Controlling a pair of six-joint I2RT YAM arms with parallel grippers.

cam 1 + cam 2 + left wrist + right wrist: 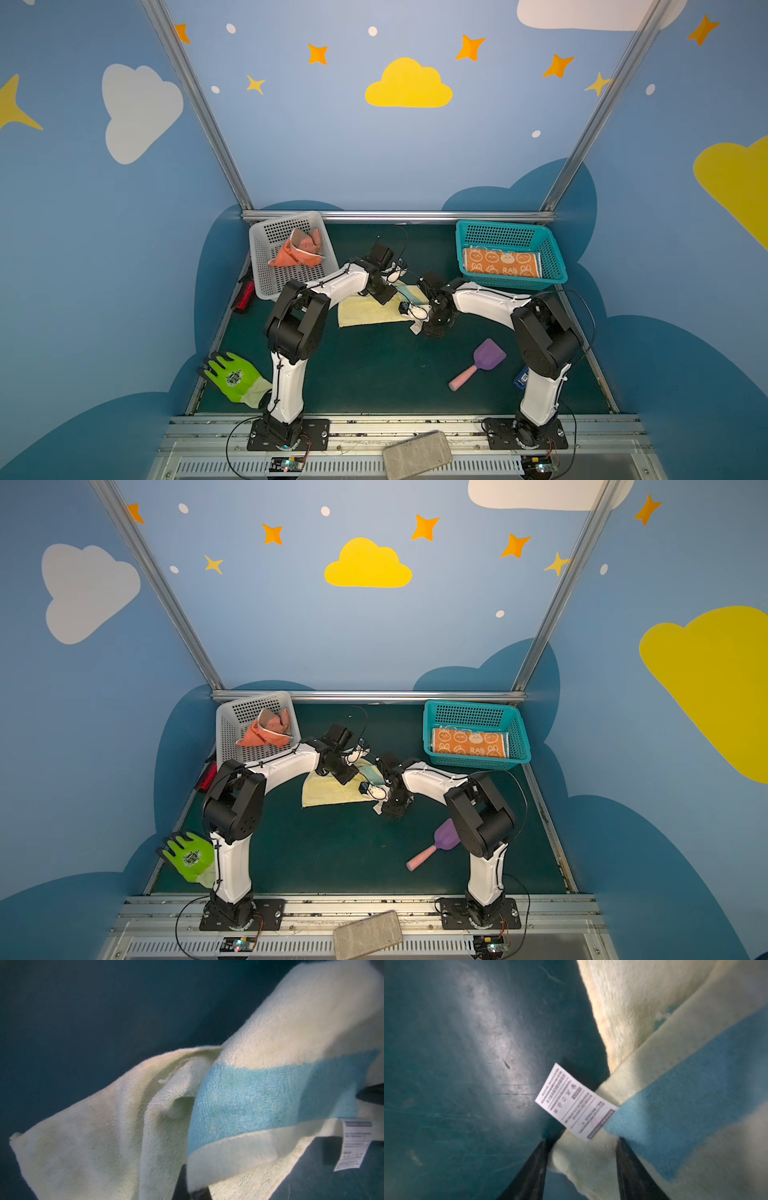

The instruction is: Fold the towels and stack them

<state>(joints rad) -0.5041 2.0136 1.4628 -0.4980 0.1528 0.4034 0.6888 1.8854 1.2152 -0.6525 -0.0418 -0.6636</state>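
salmon towel: crumpled in grey basket, 10 o'clock.
left tool: closed; seems to pinch the striped towel at its raised fold.
striped towel: centre of surface, partly lifted; light, limp terry that sags; corners hold best.
right tool: jaws apart around the labelled corner; no firm grip evident.
rabbit towel: folded in teal basket, 2 o'clock.
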